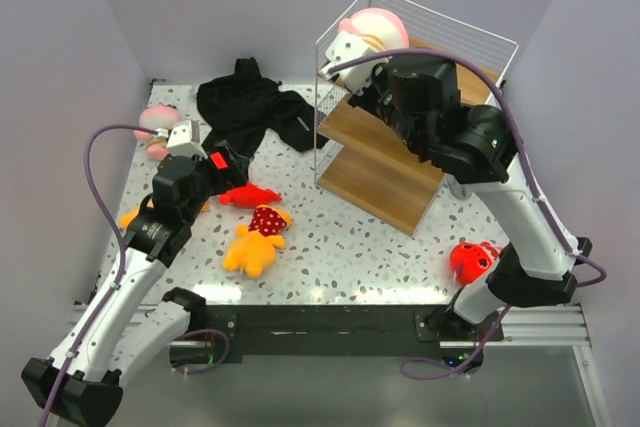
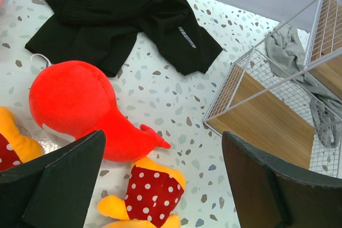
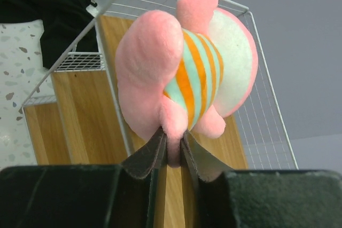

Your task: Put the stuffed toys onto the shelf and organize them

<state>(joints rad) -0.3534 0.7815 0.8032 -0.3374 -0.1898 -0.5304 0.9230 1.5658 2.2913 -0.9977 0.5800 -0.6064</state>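
My right gripper (image 3: 172, 145) is shut on a leg of a pink stuffed toy (image 3: 181, 73) in an orange-striped shirt. It holds this toy (image 1: 376, 27) up over the top left corner of the white wire shelf (image 1: 385, 162). My left gripper (image 2: 162, 142) hangs open above the floor, with a red fish-like toy (image 2: 80, 108) and an orange toy in a polka-dot bib (image 2: 152, 193) just below it. In the top view a second pink toy (image 1: 157, 123) lies far left. Another red toy (image 1: 472, 259) lies by the right arm's base.
A black garment (image 1: 252, 107) is spread on the floor behind the left gripper (image 1: 232, 162). A grey cloth (image 2: 286, 46) lies on the floor beyond the wire shelf (image 2: 267, 116). An orange shape (image 1: 130, 217) peeks from under the left arm. Walls close in on three sides.
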